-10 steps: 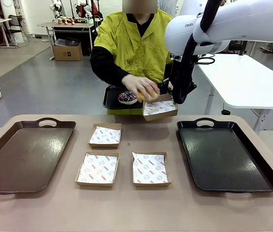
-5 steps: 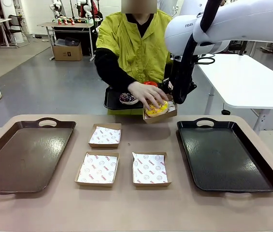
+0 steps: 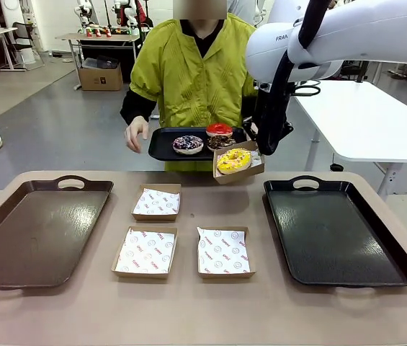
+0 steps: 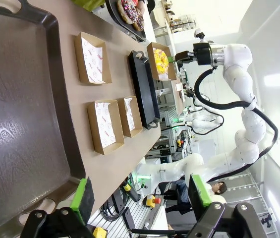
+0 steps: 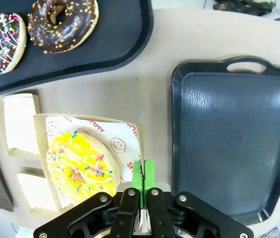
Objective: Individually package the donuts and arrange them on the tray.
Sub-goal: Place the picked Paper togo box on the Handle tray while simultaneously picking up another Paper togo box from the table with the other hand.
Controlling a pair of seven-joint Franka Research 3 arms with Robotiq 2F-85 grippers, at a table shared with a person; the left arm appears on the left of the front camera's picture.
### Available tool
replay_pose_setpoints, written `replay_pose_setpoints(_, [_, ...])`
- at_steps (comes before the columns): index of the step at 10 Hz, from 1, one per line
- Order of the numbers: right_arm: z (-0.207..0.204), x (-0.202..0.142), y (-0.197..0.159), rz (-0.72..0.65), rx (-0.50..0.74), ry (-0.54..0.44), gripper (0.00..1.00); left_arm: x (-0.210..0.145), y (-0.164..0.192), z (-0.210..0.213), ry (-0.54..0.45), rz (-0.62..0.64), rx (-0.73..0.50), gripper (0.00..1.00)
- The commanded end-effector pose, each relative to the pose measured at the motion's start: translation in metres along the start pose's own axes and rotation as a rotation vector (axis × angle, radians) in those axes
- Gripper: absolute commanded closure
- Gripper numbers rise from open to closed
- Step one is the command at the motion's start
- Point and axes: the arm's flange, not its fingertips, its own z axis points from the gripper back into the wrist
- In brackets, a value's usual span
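Left tool spread, empty, off beside the large brown plastic tray. Three empty paper-lined boxes mid-table. Wide black plastic tray at right is bare, so good landing room, but its raised rim needs clearing. Right tool pinches one wall of the shallow brown cardboard box, held above the table's far side, with the yellow-iced ring donut inside. Judged light and soft, icing smears, so carry by the box and keep it level. Beyond, the person's small black tray holds the red-iced donut and two chocolate sprinkled donuts.
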Motion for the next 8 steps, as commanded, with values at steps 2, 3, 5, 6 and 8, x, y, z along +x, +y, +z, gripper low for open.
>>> replay_pose_setpoints(2, [0.005,-0.007,-0.058,0.101,-0.036,0.029,0.99,0.035,-0.047,-0.043,0.141,-0.075,0.214,0.00])
replay_pose_setpoints(3, [0.007,-0.009,-0.083,0.086,-0.037,0.026,0.99,0.057,-0.066,-0.057,0.169,-0.081,0.274,0.00])
replay_pose_setpoints(5, [0.006,-0.014,-0.124,0.121,-0.024,0.027,0.99,0.096,-0.106,-0.088,0.213,-0.104,0.383,0.00])
replay_pose_setpoints(6, [0.001,-0.014,-0.144,0.107,-0.029,0.033,0.99,0.114,-0.127,-0.109,0.234,-0.128,0.465,0.00])
replay_pose_setpoints(8, [-0.008,-0.015,-0.173,0.105,-0.040,0.015,0.99,0.134,-0.159,-0.150,0.269,-0.187,0.636,0.00])
